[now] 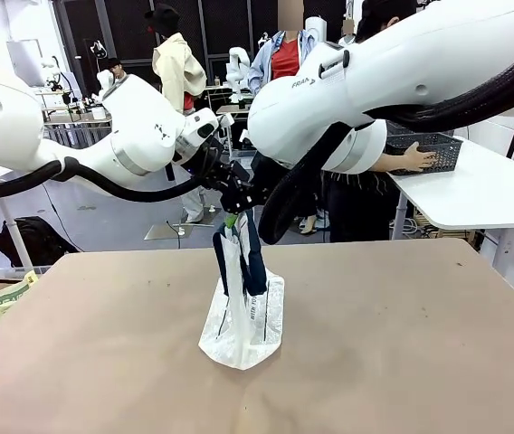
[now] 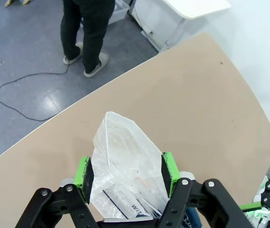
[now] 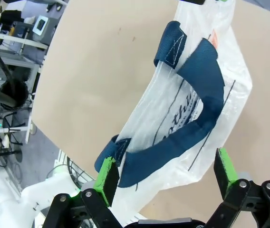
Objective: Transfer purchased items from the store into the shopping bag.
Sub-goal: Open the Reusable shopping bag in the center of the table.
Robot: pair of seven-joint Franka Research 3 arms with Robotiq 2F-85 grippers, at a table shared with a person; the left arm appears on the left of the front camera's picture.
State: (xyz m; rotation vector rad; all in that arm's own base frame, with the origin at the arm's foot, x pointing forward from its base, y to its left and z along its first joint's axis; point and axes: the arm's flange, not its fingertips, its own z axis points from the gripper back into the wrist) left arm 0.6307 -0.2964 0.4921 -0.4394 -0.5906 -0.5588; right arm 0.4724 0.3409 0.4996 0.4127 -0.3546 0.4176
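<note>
Left gripper (image 2: 127,171): partly closed on the bag's upper end, green pads pressing the plastic from both sides and holding it upright.
Bag (image 1: 243,316): mid-counter (image 1: 402,344), with its bottom resting on the surface and its top drawn upward. It looks flat (a faint reddish patch shows through the plastic, too vague to call an item).
Right gripper (image 3: 166,173): jaws spread wide and empty, hovering over the bag's navy handles (image 3: 201,95).
Basket (image 1: 424,145): on a white counter (image 1: 483,194) at far right, well apart from the bag, with a person's hand (image 1: 415,160) on it. Its contents are hidden.
Progress: early, I judge. The bag is held up but not spread open, no item is clearly inside, and every transfer remains.
</note>
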